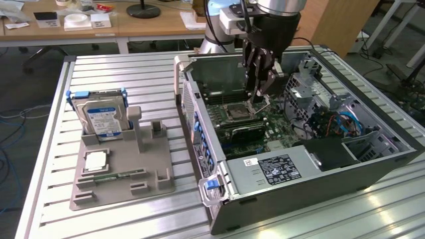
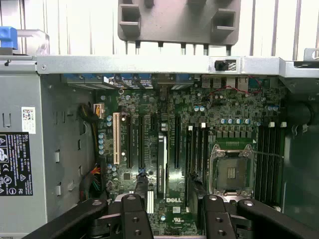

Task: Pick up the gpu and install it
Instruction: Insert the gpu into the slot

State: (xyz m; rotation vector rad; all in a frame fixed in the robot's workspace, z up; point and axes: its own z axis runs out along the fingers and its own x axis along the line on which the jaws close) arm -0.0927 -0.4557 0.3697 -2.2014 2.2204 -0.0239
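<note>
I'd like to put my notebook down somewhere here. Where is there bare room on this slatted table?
Bare slats lie on the slatted table behind the hard drive, and in front of the grey parts holder. It is crowded inside the open computer case, where the tool hangs over the motherboard.

Arm upright, wrist pointing straight down; pincer (image 1: pixel 258 99) low, fingers (image 2: pixel 135 219) spread apart

Open gripper (image 2: pixel 169 214), gpu (image 2: pixel 162 164) in motherboard (image 2: pixel 234 114)

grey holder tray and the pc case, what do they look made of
Holder tray: probably plastic, matte grey, with chunky moulded-looking slots and rounded corners.
PC case: likely sheet metal, dull silver-grey, with thin folded edges and punched holes; the wrist view shows its rail as bare metal.
</note>
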